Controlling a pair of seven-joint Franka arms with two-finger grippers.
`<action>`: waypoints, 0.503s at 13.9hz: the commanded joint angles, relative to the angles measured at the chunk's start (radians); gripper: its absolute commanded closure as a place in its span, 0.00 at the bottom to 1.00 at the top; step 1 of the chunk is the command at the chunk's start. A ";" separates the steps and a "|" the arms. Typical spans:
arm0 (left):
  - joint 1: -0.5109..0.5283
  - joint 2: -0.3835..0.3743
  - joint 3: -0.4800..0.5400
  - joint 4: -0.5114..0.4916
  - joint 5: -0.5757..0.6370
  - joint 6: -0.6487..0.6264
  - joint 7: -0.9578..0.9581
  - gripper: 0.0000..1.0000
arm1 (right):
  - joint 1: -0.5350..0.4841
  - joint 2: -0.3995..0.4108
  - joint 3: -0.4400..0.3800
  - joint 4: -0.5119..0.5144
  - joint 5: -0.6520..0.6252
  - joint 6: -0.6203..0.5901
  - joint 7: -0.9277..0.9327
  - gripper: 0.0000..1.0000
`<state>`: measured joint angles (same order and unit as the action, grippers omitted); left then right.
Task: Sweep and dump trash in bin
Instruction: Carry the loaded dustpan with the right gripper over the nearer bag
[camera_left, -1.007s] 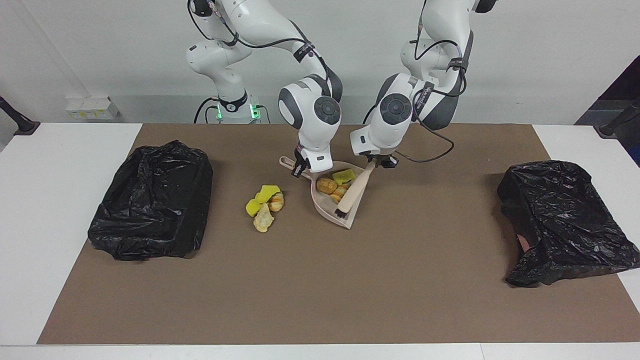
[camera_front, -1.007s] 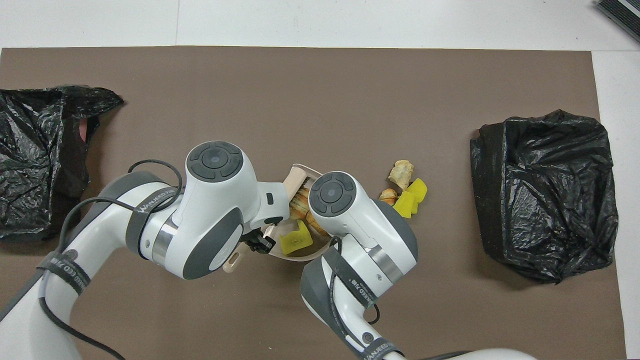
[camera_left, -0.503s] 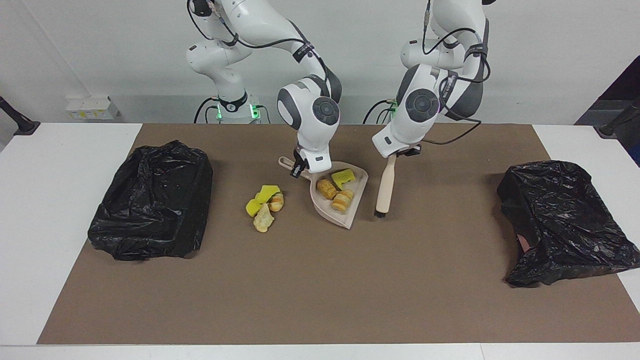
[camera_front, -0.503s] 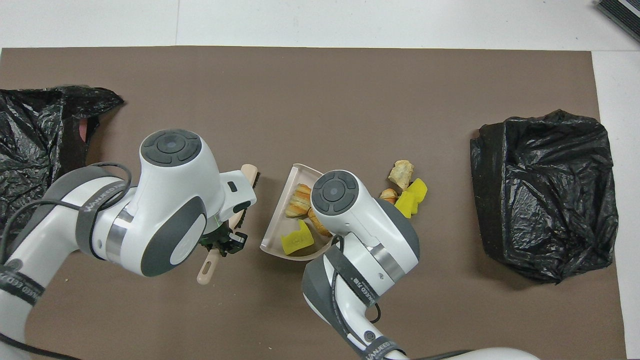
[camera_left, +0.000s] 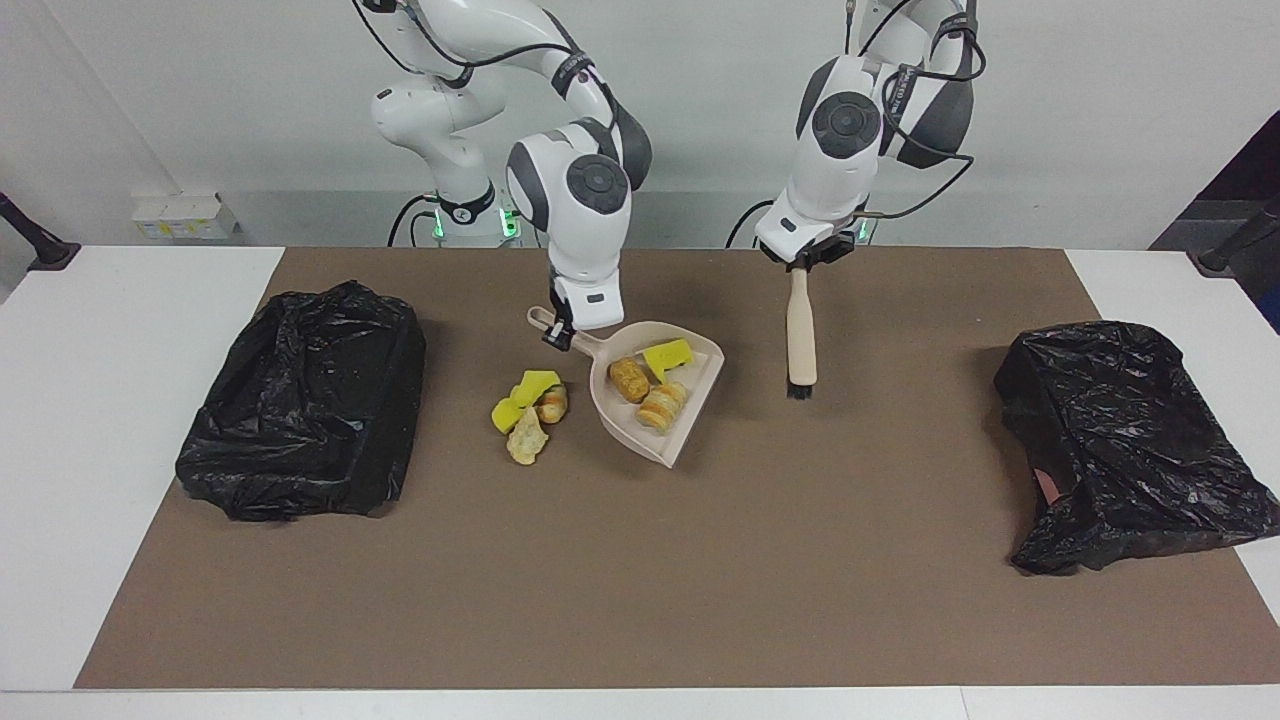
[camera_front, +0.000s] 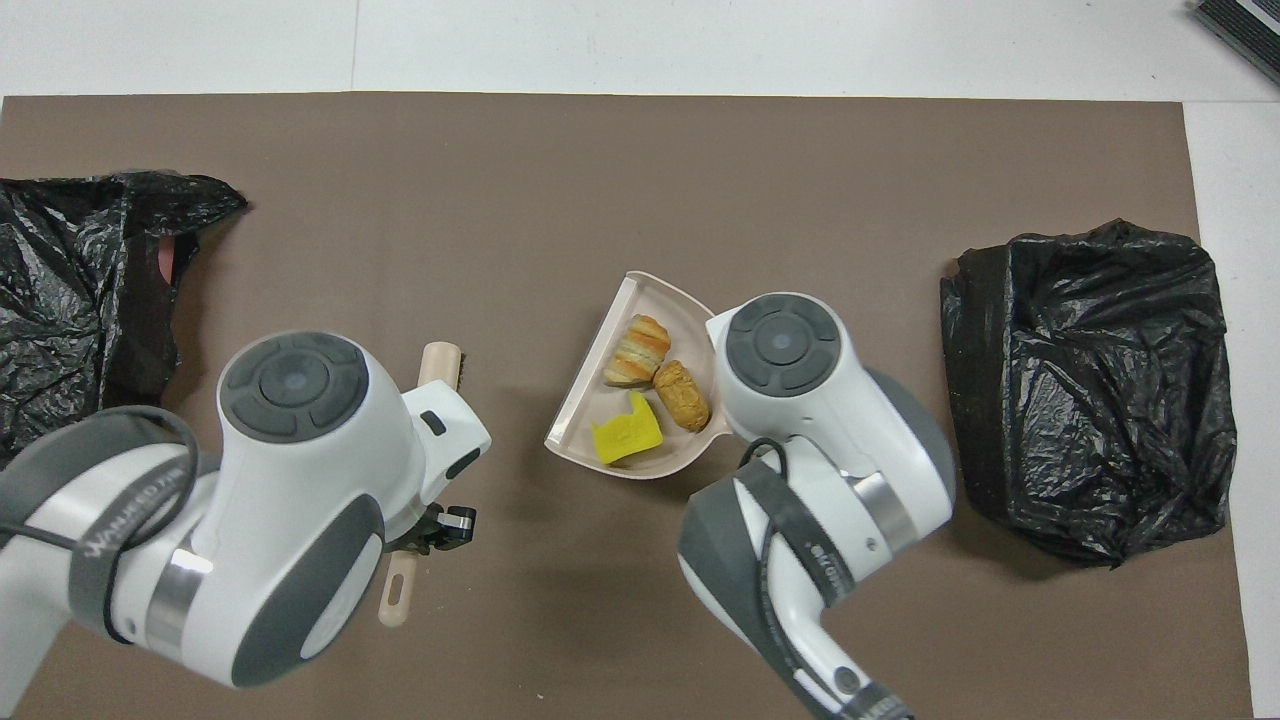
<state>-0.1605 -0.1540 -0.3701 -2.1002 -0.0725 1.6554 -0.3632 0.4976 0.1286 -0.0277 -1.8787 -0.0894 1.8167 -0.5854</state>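
My right gripper (camera_left: 557, 335) is shut on the handle of the beige dustpan (camera_left: 625, 420), which it holds just above the mat. In the pan (camera_front: 585, 415) lie a yellow sponge chunk (camera_left: 668, 355) (camera_front: 627, 440) and two pastries (camera_left: 628, 380) (camera_left: 662, 405). More trash (camera_left: 530, 405), yellow sponge pieces and pastries, lies on the mat beside the pan toward the right arm's end; the right arm hides it in the overhead view. My left gripper (camera_left: 800, 262) (camera_front: 440, 525) is shut on the beige brush (camera_left: 800, 340) (camera_front: 437, 365), which hangs bristles down over the mat.
A black bag-lined bin (camera_left: 310, 400) (camera_front: 1090, 390) stands at the right arm's end of the brown mat. Another black bag-lined bin (camera_left: 1120, 440) (camera_front: 80, 300) stands at the left arm's end.
The left gripper lifted the brush out of the dustpan and carried it toward the left arm's end. The right gripper raised the dustpan and shifted it toward the right arm's end.
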 joint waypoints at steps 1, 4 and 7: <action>-0.069 -0.204 0.007 -0.261 -0.068 0.164 -0.054 1.00 | -0.121 -0.105 0.008 -0.025 -0.010 -0.063 -0.134 1.00; -0.089 -0.269 -0.091 -0.320 -0.147 0.165 -0.120 1.00 | -0.262 -0.179 0.008 -0.025 -0.058 -0.118 -0.290 1.00; -0.091 -0.268 -0.231 -0.388 -0.231 0.259 -0.193 1.00 | -0.443 -0.214 0.006 -0.025 -0.107 -0.154 -0.524 1.00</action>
<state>-0.2386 -0.3877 -0.5371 -2.4097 -0.2566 1.8274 -0.5125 0.1624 -0.0538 -0.0362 -1.8825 -0.1690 1.6772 -0.9755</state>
